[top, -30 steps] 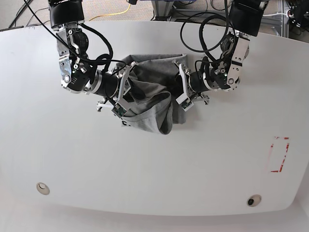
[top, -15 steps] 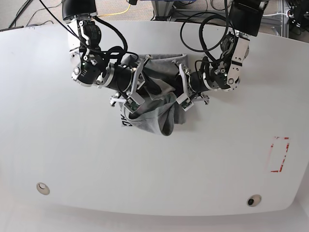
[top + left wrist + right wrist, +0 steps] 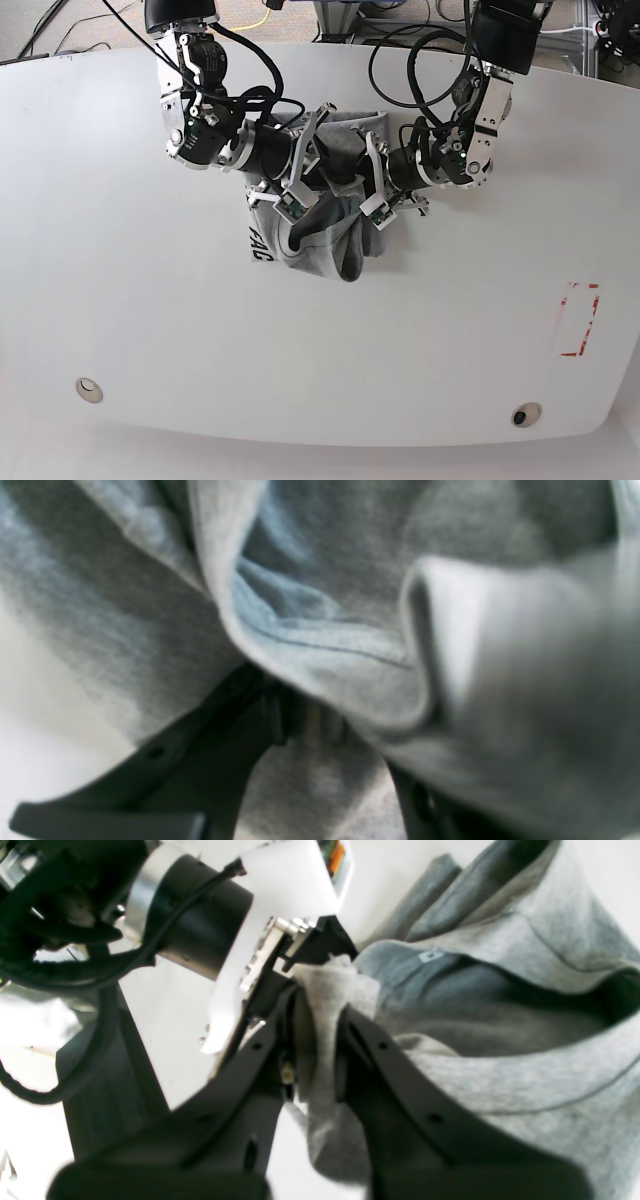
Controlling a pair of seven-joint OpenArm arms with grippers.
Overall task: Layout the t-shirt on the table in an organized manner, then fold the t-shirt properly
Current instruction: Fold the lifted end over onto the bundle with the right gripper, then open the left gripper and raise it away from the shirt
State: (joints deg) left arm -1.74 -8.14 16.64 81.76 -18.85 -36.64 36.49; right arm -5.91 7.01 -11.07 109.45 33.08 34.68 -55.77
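My right hand [image 3: 318, 190] sits at the left of the bunched grey t-shirt [image 3: 325, 245], closed tight on a wad of its cloth; in the right wrist view the fabric [image 3: 320, 1050] is pinched between my dark fingers [image 3: 400, 1075]. The shirt lies crumpled near the far middle of the white desk [image 3: 150, 330], a strip of black lettering [image 3: 257, 243] showing at its left edge. My left hand [image 3: 368, 190] presses in from the right, gripping a fold of the shirt. Red tape [image 3: 578, 320] marks the desk far right.
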